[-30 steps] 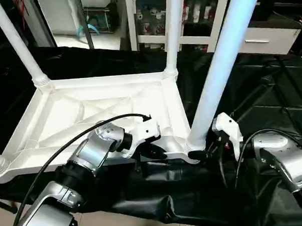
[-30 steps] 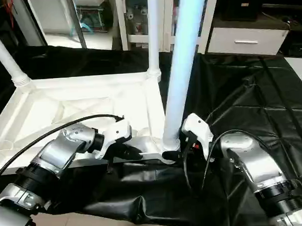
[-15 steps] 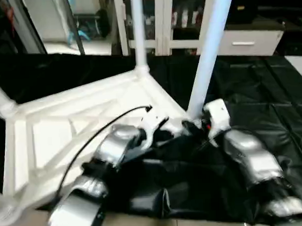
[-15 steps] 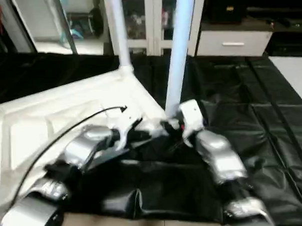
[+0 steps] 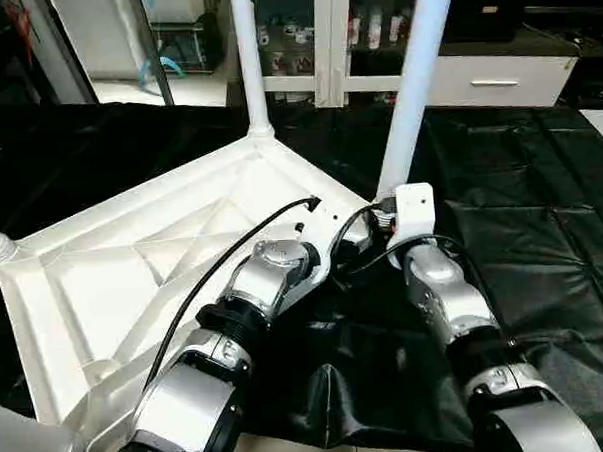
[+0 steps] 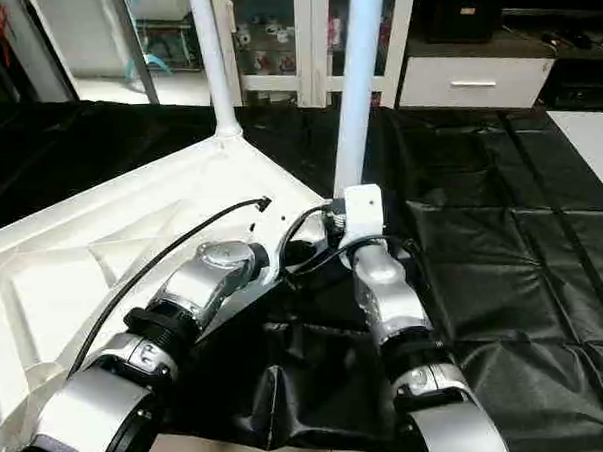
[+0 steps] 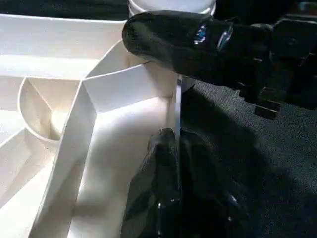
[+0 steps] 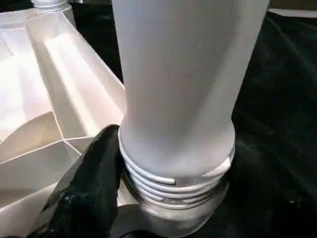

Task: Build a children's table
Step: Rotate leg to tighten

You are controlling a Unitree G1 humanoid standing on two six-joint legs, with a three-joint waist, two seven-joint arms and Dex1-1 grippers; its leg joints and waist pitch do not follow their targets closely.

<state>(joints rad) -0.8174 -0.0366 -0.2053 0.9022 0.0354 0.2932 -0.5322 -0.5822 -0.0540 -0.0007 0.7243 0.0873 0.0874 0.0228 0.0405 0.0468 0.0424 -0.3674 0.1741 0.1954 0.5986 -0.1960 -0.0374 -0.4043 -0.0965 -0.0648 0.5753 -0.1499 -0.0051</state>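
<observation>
The near-corner leg (image 8: 178, 89) stands upright in its threaded corner socket, its long axis vertical, base threads not fully seated, directly between the right gripper's (image 8: 148, 198) fingers, which sit part-open around its base. The left gripper (image 7: 176, 173), fingers pinched shut on the tabletop's (image 5: 133, 263) rim, holds just beside that socket, so the right arm looks better placed to turn the leg

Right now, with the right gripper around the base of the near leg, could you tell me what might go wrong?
1. The near leg still shows exposed threads above its corner socket, so it may be only partly screwed in and could wobble or cross-thread.
2. The left gripper pinches only the thin rim of the tabletop; a twist might slip it free.
3. The right gripper works close beside it, so the two could collide.
</observation>
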